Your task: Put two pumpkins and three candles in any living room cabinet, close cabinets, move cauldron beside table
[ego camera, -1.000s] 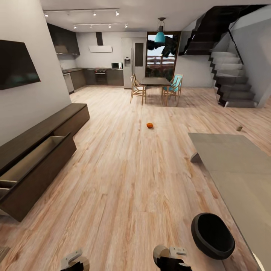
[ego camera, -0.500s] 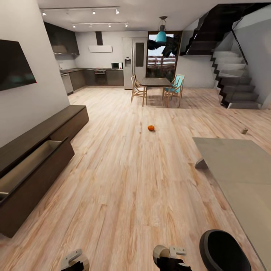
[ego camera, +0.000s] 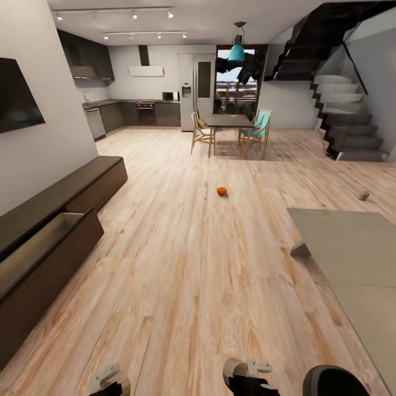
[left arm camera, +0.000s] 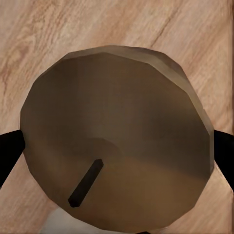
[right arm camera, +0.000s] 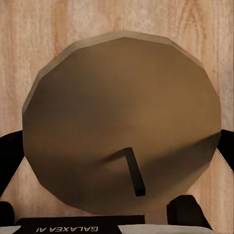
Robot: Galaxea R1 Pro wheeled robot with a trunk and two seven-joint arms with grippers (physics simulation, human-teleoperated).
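A tan candle (left arm camera: 112,122) with a dark wick sits between the black fingers (left arm camera: 9,153) of my left gripper (left arm camera: 117,153), which is shut on it. My right gripper (right arm camera: 119,151) is shut on a second candle (right arm camera: 122,107). In the head view one orange pumpkin (ego camera: 221,191) lies on the wood floor ahead. A third candle (ego camera: 363,195) stands on the floor at the far right. The dark-brown cabinet (ego camera: 82,187) runs along the left wall with one drawer (ego camera: 38,247) pulled open. The black cauldron (ego camera: 334,381) is at the lower right edge, beside the grey table (ego camera: 352,247).
Both forearms (ego camera: 110,380) (ego camera: 246,376) show at the bottom edge. A dining table with chairs (ego camera: 226,129) stands far ahead, the kitchen (ego camera: 137,110) behind it, and stairs (ego camera: 346,126) at the right. A television (ego camera: 16,102) hangs on the left wall.
The whole view has shifted as the robot rolls forward: the cauldron and the open drawer have slid toward the bottom edge. The pumpkin and floor candle lie where they were. Both grippers keep their candles.
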